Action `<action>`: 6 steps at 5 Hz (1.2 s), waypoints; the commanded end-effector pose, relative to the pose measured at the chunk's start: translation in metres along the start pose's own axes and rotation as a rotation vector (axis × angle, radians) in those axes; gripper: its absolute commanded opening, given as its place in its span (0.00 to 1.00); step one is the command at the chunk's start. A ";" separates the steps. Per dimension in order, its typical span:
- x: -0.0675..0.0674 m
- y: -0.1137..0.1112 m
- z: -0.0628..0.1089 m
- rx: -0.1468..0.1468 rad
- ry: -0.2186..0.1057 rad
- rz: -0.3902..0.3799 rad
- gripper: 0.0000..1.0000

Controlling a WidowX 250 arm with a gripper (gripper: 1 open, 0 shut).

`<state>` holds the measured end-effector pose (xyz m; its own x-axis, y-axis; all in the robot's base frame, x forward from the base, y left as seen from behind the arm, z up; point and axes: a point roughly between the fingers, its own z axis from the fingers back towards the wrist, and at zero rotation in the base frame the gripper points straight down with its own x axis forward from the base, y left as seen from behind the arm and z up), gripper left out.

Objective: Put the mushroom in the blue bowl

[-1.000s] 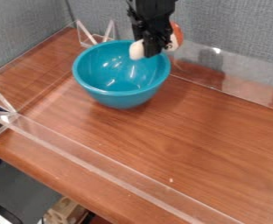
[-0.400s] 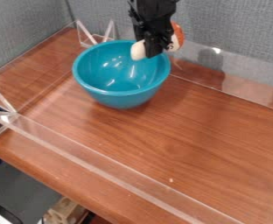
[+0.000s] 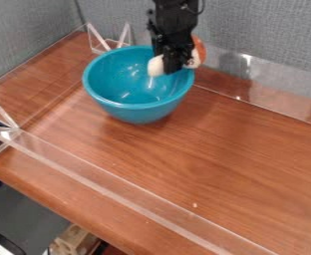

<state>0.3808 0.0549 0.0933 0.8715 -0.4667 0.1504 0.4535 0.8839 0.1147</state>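
Observation:
The blue bowl stands on the wooden table toward the back left. My gripper hangs over the bowl's far right rim, shut on the mushroom. The cream stem points down and left into the bowl's opening, while the orange-brown cap shows to the right of the black fingers. The mushroom is held just above the rim, not touching the bowl's inside.
Clear acrylic walls border the wooden table at the back, left and front. A small clear bracket stands behind the bowl. A grey fabric panel backs the scene.
The gripper with the mushroom has shifted slightly left and down, further over the bowl. The orange cap showing at its right earlier still shows there now.

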 end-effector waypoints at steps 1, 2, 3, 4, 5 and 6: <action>0.006 0.019 0.013 0.040 -0.033 0.010 0.00; 0.006 0.025 0.007 0.041 -0.022 0.016 0.00; 0.008 0.033 -0.004 0.039 -0.005 0.020 0.00; 0.006 0.040 -0.014 0.037 0.014 0.026 0.00; 0.001 0.044 -0.014 0.041 0.022 0.036 0.00; -0.003 0.045 -0.011 0.045 0.022 0.046 0.00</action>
<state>0.3977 0.0900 0.0626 0.8973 -0.4329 0.0865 0.4231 0.8992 0.1114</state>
